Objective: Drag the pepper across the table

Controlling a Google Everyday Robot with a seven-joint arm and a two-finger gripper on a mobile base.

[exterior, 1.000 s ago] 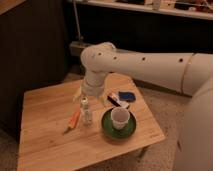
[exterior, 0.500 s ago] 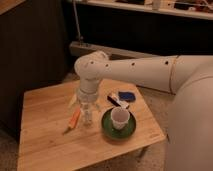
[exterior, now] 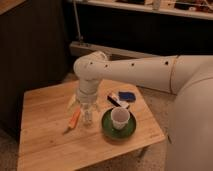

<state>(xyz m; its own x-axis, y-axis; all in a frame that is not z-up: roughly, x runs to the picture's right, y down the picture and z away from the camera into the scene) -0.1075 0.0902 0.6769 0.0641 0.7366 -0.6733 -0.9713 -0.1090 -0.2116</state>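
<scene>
The pepper point(exterior: 74, 119) is a slender orange tapered piece lying on the light-wood table point(exterior: 45, 140), left of centre. My gripper point(exterior: 83, 106) hangs from the white arm just above and to the right of the pepper's far end, close to it. It does not touch the pepper. A small white shaker bottle point(exterior: 88, 117) stands right beside the pepper, directly below the gripper.
A green plate point(exterior: 107, 128) with a white cup point(exterior: 120, 118) on it sits right of the bottle. A blue object point(exterior: 126, 96) and a dark-and-white item point(exterior: 114, 100) lie at the back right. A dark wall stands behind the table.
The arm has moved slightly left and lower, with the gripper still over the pepper and the bottle. The objects have not moved.
</scene>
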